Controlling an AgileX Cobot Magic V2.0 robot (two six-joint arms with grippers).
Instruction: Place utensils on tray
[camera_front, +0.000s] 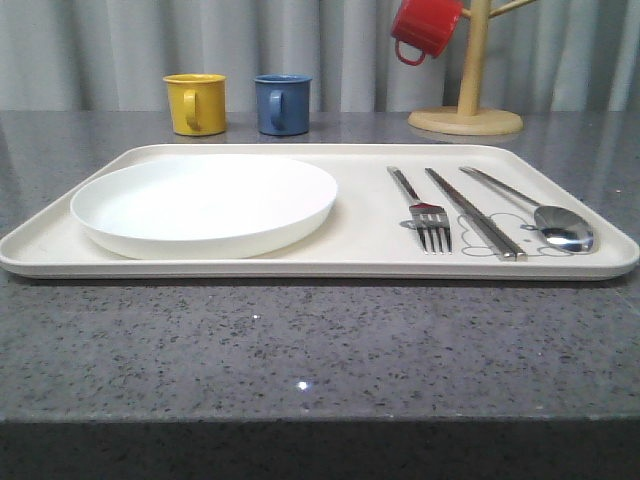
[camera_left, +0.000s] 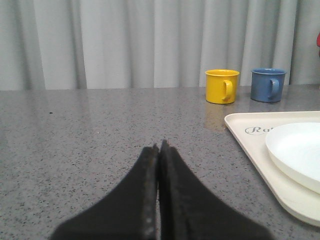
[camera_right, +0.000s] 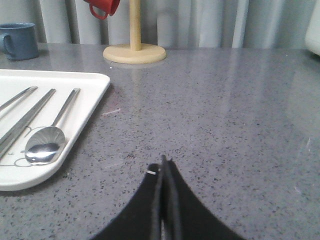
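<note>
The left tool (camera_left: 159, 150) is pressed closed, its two matte black fingers tapering to a thin point over bare speckled grey stone desk (camera_left: 100, 130), holding nothing; open desk surface spreads ahead of it and to its left. To its right lies the cream tray (camera_front: 350, 265), flat and rectangular with rounded corners and a low raised rim, and on the tray's left part sits a round, smooth white plate (camera_front: 205, 205). Beyond the tray stand a glossy yellow mug (camera_front: 195, 103) and a blue mug (camera_front: 282, 103). On the tray's right part the shiny metal utensils lie side by side, apart from one another: the four-tined fork (camera_front: 425, 215), the long flat chopsticks (camera_front: 475, 215), and the oval-bowled spoon (camera_front: 560, 228) nearest the right rim. Behind them a wooden mug stand (camera_front: 467, 100) on a round base carries a red mug (camera_front: 422, 28). The right tool (camera_right: 162, 167) is also closed and empty, just right of the tray's rounded corner, with clear grey desk ahead and to its right.
</note>
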